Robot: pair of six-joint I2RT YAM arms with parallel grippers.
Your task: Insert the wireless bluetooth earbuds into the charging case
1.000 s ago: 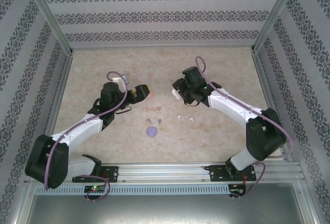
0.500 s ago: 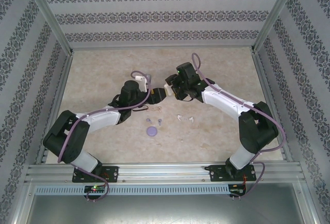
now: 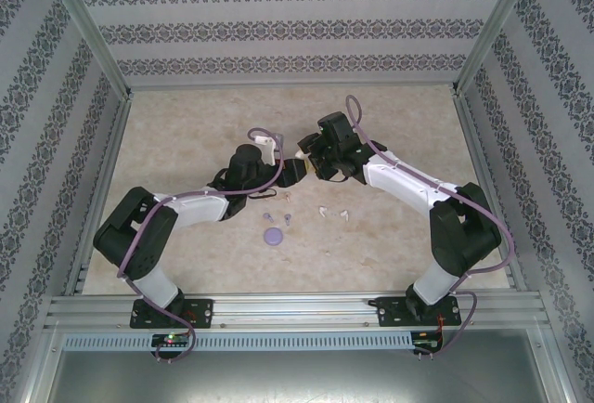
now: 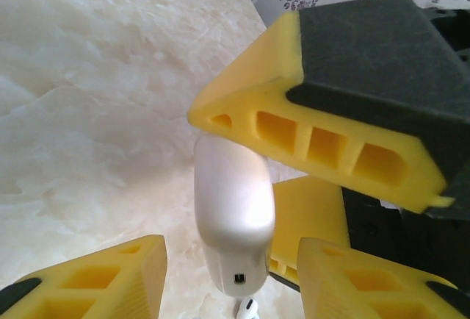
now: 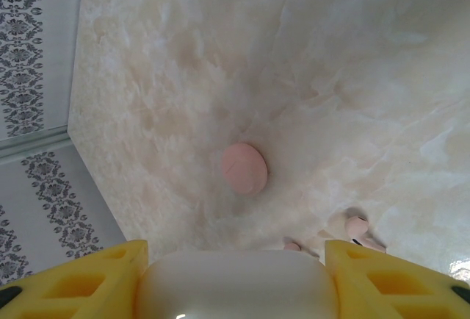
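Fig.: R end effector (image 5: 235, 269) pinched white charging case (image 5: 235, 293); L end effector (image 4: 229, 264) spread either side of it. White earbuds (image 3: 323, 208) lay on desk (image 3: 186, 124) nearby. They looked light, slick & tiny; prob. best gripped across stem.

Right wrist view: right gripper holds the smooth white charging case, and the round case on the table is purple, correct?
No: that round case is pink, not purple, as the right wrist view shows. The right gripper does hold the white charging case.
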